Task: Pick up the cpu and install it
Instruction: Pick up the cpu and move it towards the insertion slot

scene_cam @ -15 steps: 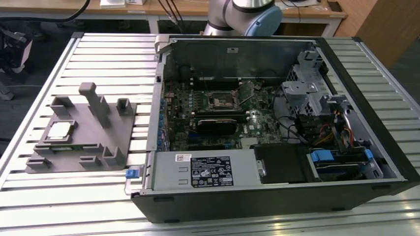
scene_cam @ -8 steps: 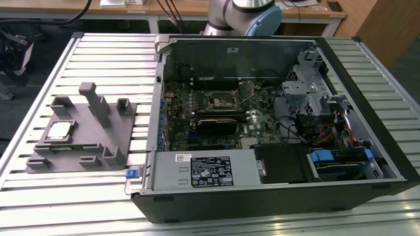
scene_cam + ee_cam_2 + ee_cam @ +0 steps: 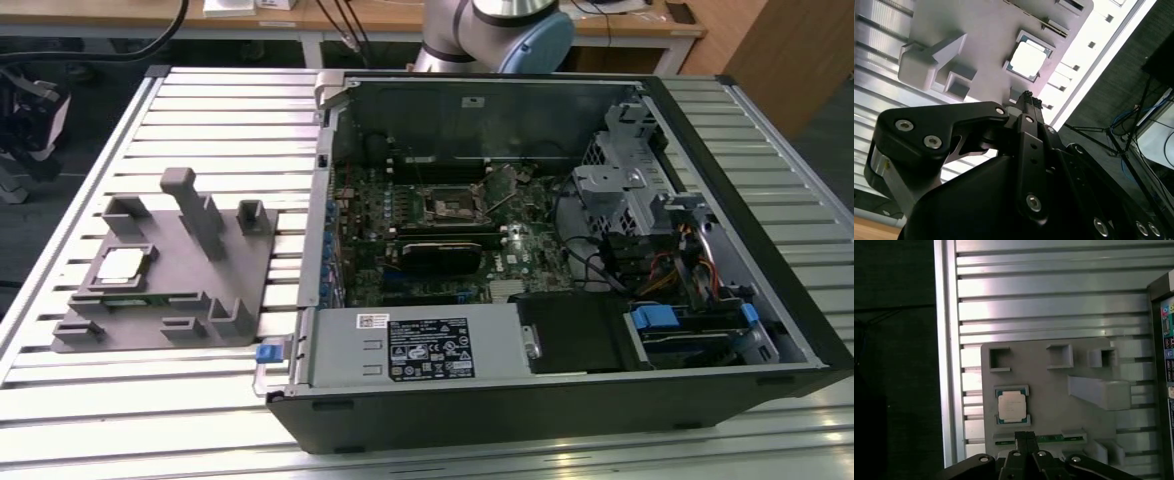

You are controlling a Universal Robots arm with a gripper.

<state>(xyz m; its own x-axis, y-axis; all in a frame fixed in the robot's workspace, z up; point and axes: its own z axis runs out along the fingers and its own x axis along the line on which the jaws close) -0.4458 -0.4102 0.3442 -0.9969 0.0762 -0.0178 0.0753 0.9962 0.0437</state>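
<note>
your tool (image 3: pixel 1026 435) hung pressed together, gripping nothing, clear of the cpu (image 3: pixel 1012 406) seated in its grey holder (image 3: pixel 1054 400).

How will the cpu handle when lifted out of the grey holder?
The cpu looks thin, flat and rigid, so probably light and won't flex or roll. Its smooth metal top may be slippery. It sits inside a raised frame on the grey holder, so likely only its thin edges offer grip.
</note>
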